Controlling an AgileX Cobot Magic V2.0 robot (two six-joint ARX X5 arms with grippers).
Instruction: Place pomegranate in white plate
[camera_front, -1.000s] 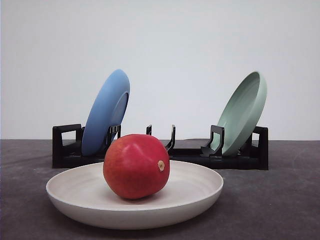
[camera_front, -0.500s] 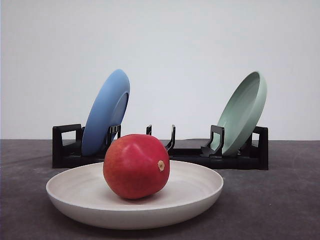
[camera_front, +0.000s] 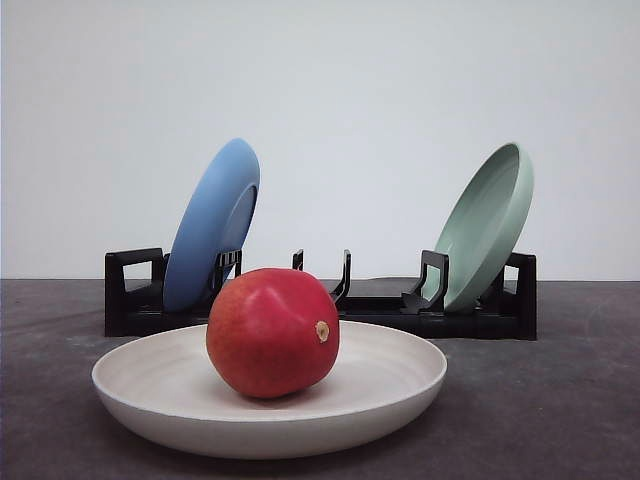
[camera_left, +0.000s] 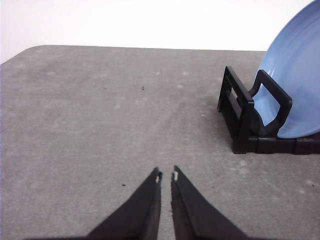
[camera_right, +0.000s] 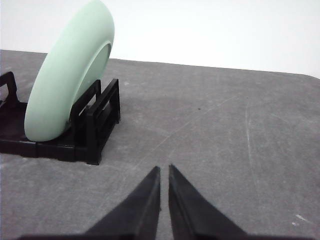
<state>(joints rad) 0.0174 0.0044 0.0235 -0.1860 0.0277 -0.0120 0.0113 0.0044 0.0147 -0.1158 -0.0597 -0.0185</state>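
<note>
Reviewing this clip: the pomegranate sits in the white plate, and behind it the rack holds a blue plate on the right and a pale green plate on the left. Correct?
Not quite. The front view shows the blue plate on the rack's left and the pale green plate on its right. The rest holds: the pomegranate sits in the white plate.

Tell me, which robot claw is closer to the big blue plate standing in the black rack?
Left. The left gripper sits beside the round blue plate; the right gripper sits by the pale green plate.

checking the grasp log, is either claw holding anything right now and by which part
Nothing is held. The left claw and right claw are both shut on empty air above the table, and the pomegranate sits free in the white plate.
</note>
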